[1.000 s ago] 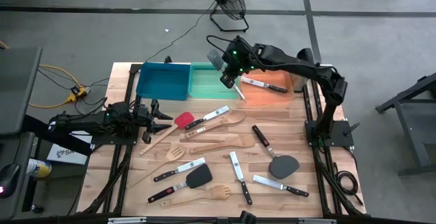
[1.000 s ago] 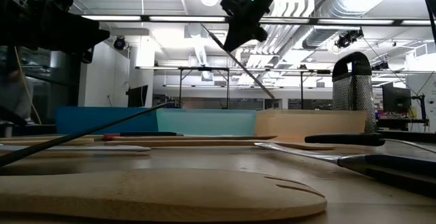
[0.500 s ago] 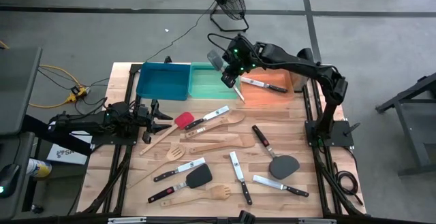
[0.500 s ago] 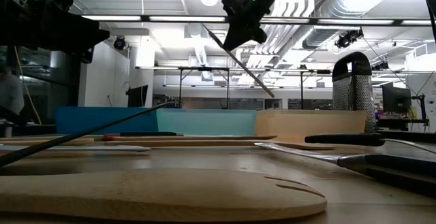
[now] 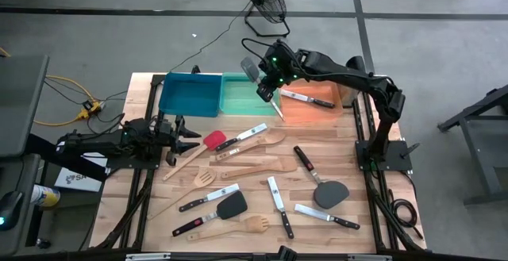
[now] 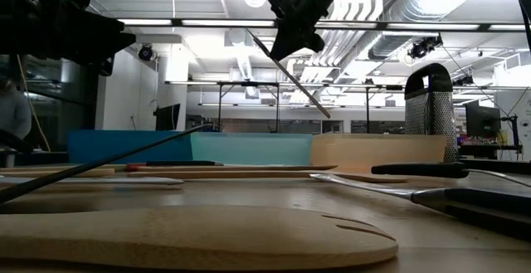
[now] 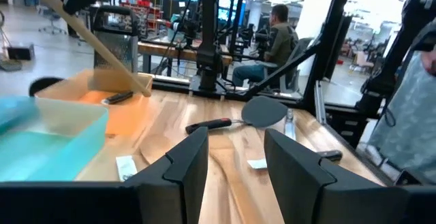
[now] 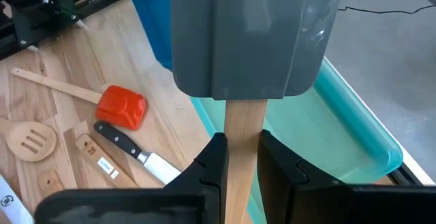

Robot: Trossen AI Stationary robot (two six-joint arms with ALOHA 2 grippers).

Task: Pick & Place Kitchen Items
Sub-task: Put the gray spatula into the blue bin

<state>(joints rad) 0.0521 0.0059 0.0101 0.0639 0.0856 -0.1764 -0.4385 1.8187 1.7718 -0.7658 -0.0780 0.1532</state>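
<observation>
My right gripper (image 5: 268,87) is shut on a spatula with a grey head (image 8: 252,33) and a pale wooden handle, high above the green bin (image 5: 244,94). In the low view the gripper (image 6: 292,26) is near the top and the handle slants down from it. My left gripper (image 5: 193,139) is open and empty at the table's left side, next to the red-headed spatula (image 5: 213,140). Wooden spoons, black-handled knives and black turners (image 5: 230,207) lie flat on the table. My right gripper pinches the spatula's wooden handle (image 8: 243,125) between its two fingers (image 8: 212,164), close below the grey head. The spatula is lifted clear and tilted. Its head (image 5: 250,69) is over the green bin's far edge, and its free handle end (image 5: 281,113) slants down toward the orange bin.
Blue (image 5: 190,94), green and orange (image 5: 316,105) bins stand in a row at the far edge; a black-handled knife (image 5: 305,97) lies in the orange one. A grater (image 6: 429,111) stands at the far right. A person sits beyond the table (image 7: 278,37).
</observation>
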